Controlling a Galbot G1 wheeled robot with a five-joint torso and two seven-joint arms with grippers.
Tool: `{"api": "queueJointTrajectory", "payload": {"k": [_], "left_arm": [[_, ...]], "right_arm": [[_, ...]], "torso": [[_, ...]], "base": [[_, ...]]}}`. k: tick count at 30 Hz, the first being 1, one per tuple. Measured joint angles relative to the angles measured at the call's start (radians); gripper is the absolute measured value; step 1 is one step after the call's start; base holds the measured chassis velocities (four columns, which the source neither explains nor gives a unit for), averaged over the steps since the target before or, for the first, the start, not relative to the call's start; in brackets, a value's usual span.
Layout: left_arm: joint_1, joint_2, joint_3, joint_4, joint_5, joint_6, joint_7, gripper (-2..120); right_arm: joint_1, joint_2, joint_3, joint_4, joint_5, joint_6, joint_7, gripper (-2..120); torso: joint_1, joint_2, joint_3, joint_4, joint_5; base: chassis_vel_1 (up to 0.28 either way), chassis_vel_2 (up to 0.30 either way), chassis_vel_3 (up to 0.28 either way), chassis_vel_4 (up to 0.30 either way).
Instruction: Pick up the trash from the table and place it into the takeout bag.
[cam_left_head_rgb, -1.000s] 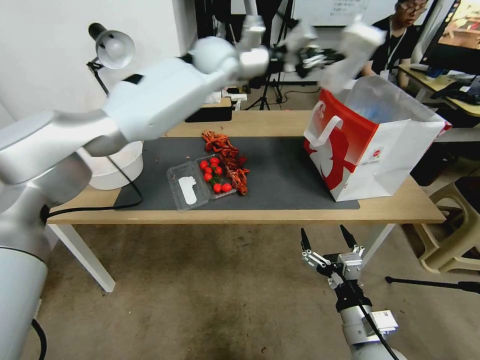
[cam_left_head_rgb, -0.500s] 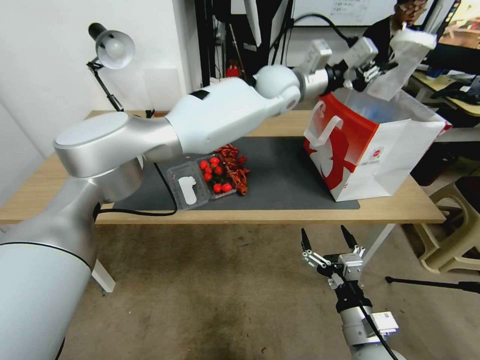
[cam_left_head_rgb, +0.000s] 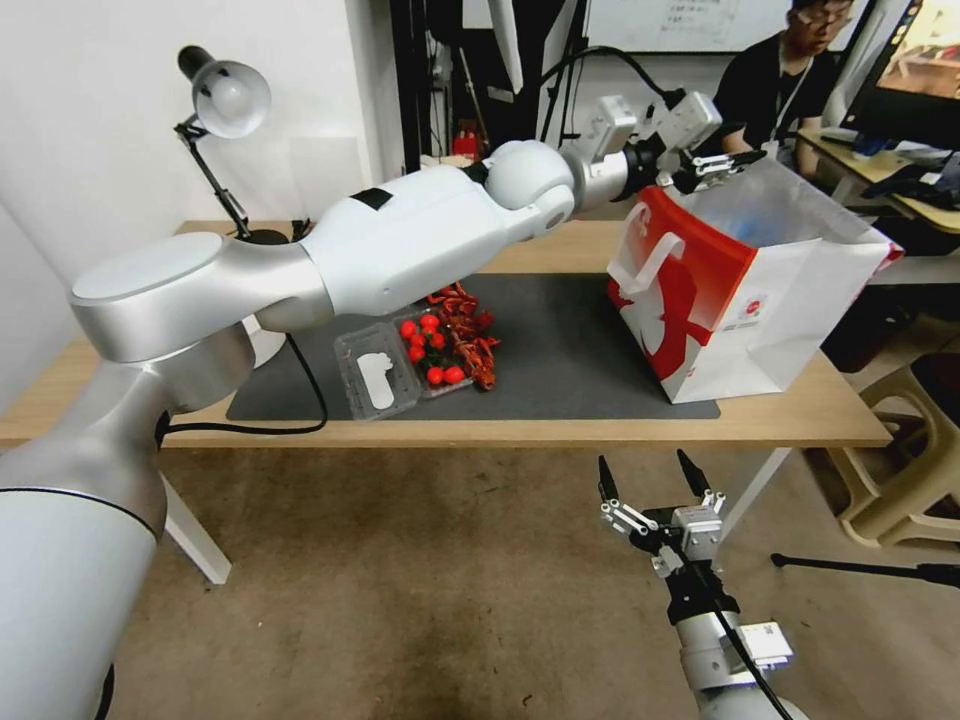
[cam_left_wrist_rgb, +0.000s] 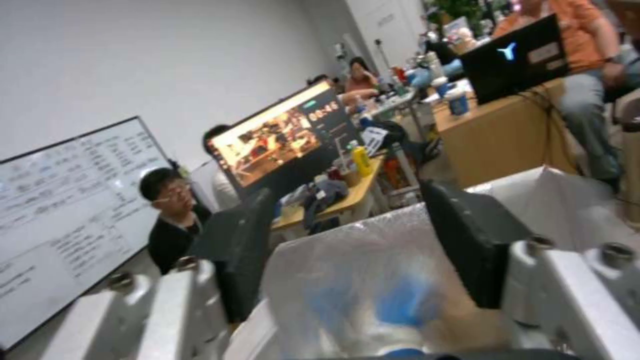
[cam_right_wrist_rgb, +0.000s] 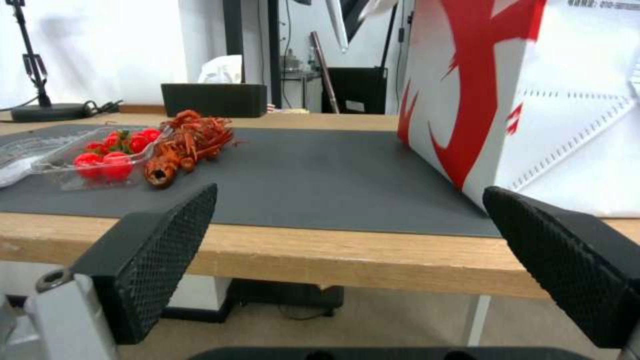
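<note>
Below the table edge, at about five o'clock in the head view, the right gripper hangs parked with its fingers spread wide and nothing between them; its own camera looks across the table at tabletop height.

On the dark mat, toward nine o'clock of the takeout bag, an open clear clamshell box holds small red tomatoes. A heap of red crayfish shells lies touching the box's right side. From the right wrist view the box's white label end is cut off at the frame edge.

At three o'clock on the mat stands the takeout bag, upright, red and white, its clear lining showing at the mouth.

Above the bag's far rim, at one o'clock, the left gripper is stretched out, its fingers parted and empty. Between them the left wrist view looks down into the lining, where blue and white shapes lie, too blurred to name. The head view shows merely a faint blue patch inside the bag.
</note>
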Motion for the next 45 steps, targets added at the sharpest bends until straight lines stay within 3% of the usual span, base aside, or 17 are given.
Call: {"api": "queueJointTrajectory", "payload": {"k": [2, 4, 6, 9, 14, 17, 18, 21, 22, 25, 26, 28, 29, 32, 35, 39, 45], "left_arm": [[0.004, 0.007, -0.004, -0.013, 0.000, 0.008, -0.023, 66], [0.048, 0.073, -0.040, -0.120, -0.003, 0.068, -0.150, 79], [0.064, 0.096, -0.052, -0.155, -0.003, 0.077, -0.177, 82], [0.179, 0.235, -0.145, -0.326, 0.016, 0.106, -0.267, 97], [0.285, 0.340, -0.246, -0.410, 0.040, 0.121, -0.304, 99], [0.470, 0.485, -0.414, -0.545, 0.071, 0.145, -0.368, 100], [0.470, 0.485, -0.414, -0.545, 0.071, 0.145, -0.368, 100], [0.639, 0.554, -0.580, -0.658, 0.108, 0.169, -0.419, 100], [0.639, 0.554, -0.580, -0.658, 0.108, 0.169, -0.419, 100], [0.933, 0.629, -0.802, -0.789, 0.177, 0.178, -0.429, 100], [0.933, 0.629, -0.802, -0.789, 0.177, 0.178, -0.429, 100], [1.106, 0.650, -0.913, -0.844, 0.221, 0.165, -0.432, 100], [1.106, 0.650, -0.913, -0.844, 0.221, 0.165, -0.432, 100], [1.300, 0.644, -1.026, -0.898, 0.299, 0.127, -0.472, 100], [1.370, 0.625, -1.068, -0.914, 0.347, 0.112, -0.490, 100], [1.499, 0.593, -1.147, -0.932, 0.405, 0.088, -0.490, 100], [1.799, 0.551, -1.318, -0.957, 0.499, -0.001, -0.457, 100]], "right_arm": [[0.000, 0.001, 0.000, 0.001, 0.000, -0.001, 0.000, 100], [-0.003, 0.005, -0.001, 0.005, -0.002, -0.002, -0.001, 100], [-0.004, 0.006, -0.001, 0.006, -0.003, -0.002, -0.001, 100], [-0.014, 0.008, 0.004, 0.013, -0.005, -0.001, -0.002, 100], [-0.025, 0.014, 0.013, 0.020, -0.011, 0.002, -0.002, 100], [-0.023, 0.017, 0.010, 0.022, -0.013, 0.002, -0.004, 100], [-0.023, 0.017, 0.010, 0.022, -0.013, 0.002, -0.004, 100], [-0.022, 0.022, 0.007, 0.022, -0.016, 0.002, -0.005, 100], [-0.022, 0.022, 0.007, 0.022, -0.016, 0.002, -0.005, 100], [-0.025, 0.028, 0.006, 0.030, -0.020, 0.001, -0.007, 100], [-0.025, 0.028, 0.006, 0.030, -0.020, 0.001, -0.007, 100], [-0.027, 0.029, 0.006, 0.034, -0.020, 0.001, -0.008, 100], [-0.027, 0.029, 0.006, 0.034, -0.020, 0.001, -0.008, 100], [-0.036, 0.033, 0.010, 0.040, -0.022, 0.003, -0.009, 100], [-0.055, 0.047, 0.026, 0.051, -0.031, 0.014, -0.011, 100], [-0.084, 0.070, 0.048, 0.068, -0.045, 0.026, -0.016, 100], [-0.091, 0.061, 0.056, 0.076, -0.041, 0.029, -0.020, 100]], "torso": [[0.000, 0.000, 0.000, -0.0001, 0.0000], [0.000, 0.000, 0.000, 0.0003, -0.0002], [0.000, 0.000, 0.000, 0.0006, -0.0003], [0.000, 0.000, 0.000, 0.0007, -0.0006], [0.000, 0.000, 0.000, 0.0002, -0.0010], [0.000, 0.000, 0.000, 0.0012, -0.0009], [0.000, 0.000, 0.000, 0.0012, -0.0009], [0.000, 0.000, 0.000, 0.0000, -0.0002], [0.000, 0.000, 0.000, 0.0000, -0.0002], [0.000, 0.000, 0.000, 0.0008, -0.0009], [0.000, 0.000, 0.000, 0.0008, -0.0009], [0.000, 0.000, 0.000, 0.0009, -0.0005], [0.000, 0.000, 0.000, 0.0009, -0.0005], [0.000, 0.000, 0.000, 0.0009, -0.0001], [0.000, 0.000, 0.000, 0.0004, -0.0001], [0.000, 0.000, 0.000, -0.0008, 0.0000], [0.000, 0.000, 0.000, 0.0007, -0.0001]], "base": [[0.000, 0.000, 0.000, 0.000], [0.000, 0.000, 0.000, 0.000], [0.000, 0.000, 0.000, 0.000], [0.000, 0.000, 0.000, 0.000], [0.000, 0.000, 0.000, 0.000], [0.000, 0.000, 0.000, 0.000], [0.000, 0.000, 0.000, 0.000], [0.000, 0.000, 0.000, 0.000], [0.000, 0.000, 0.000, 0.000], [0.000, 0.000, 0.000, 0.000], [0.000, 0.000, 0.000, 0.000], [0.000, 0.000, 0.000, 0.000], [0.000, 0.000, 0.000, 0.000], [0.000, 0.000, 0.000, 0.000], [0.000, 0.000, 0.000, 0.000], [0.000, 0.000, 0.000, 0.000], [0.000, 0.000, 0.000, 0.000]]}}
